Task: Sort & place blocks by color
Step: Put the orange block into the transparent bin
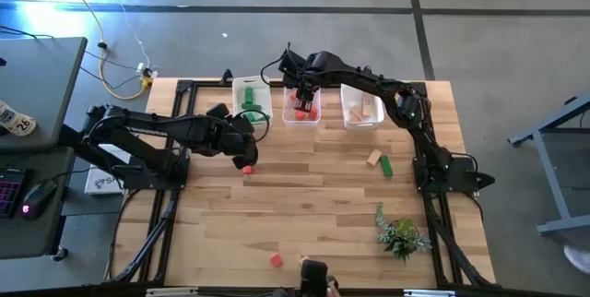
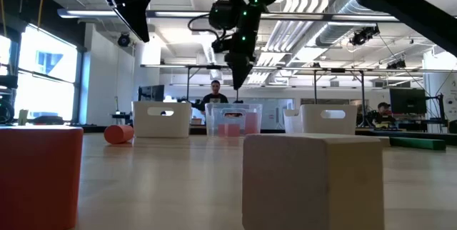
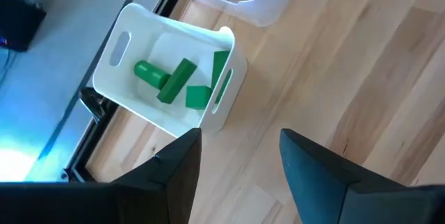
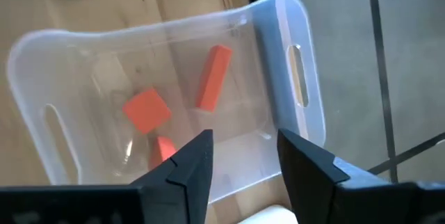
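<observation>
- Table [image 1: 304,214]: pale wood planks, black frame along its edges.
- Right arm: reaches from the right side to the far middle; right gripper [image 4: 240,158] hangs over the clear bin, jaws parted, nothing between them.
- Left arm: lies across the left side; left gripper [image 3: 240,165] sits above bare wood near the white bin, jaws apart and empty.
- White bin [image 3: 122,64], far, left of centre: holds four green blocks [image 3: 177,81].
- Clear bin [image 4: 292,78], far centre: holds three red blocks [image 4: 212,78].
- Second white bin [image 1: 361,108], far, right of centre: holds tan blocks [image 1: 369,110].
- Small leafy plant [image 1: 401,235]: near right.
- Loose blocks: a tan block [image 1: 373,158] touching a green bar [image 1: 386,166], right of centre; a red block [image 1: 247,169] beside the left gripper; a red block [image 1: 276,260] at the near edge.
</observation>
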### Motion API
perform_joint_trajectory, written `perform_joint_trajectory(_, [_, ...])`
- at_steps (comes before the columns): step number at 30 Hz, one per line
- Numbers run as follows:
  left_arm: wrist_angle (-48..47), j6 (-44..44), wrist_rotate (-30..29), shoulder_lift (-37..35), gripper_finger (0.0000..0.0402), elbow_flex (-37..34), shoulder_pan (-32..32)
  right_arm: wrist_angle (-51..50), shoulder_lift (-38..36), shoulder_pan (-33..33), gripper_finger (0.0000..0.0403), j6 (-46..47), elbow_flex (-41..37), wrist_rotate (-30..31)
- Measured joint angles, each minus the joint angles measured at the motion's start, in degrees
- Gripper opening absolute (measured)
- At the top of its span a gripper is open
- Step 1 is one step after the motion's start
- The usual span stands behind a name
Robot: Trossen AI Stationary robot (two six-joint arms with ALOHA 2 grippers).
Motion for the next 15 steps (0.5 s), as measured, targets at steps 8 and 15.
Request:
perform_joint_trajectory(8, [-0.04,-9.77,2.21,0.00,0.0184,0.00,1.46,-1.27,-4.97,0.06,0.0146,1.55,0.00,0.25])
perform_joint_trajectory(15, [-3.69,-23.02,2.91,0.00,0.0184,0.00,1.61,-2.66,-8.30,0.06,0.0146,4.16,0.02,2.41])
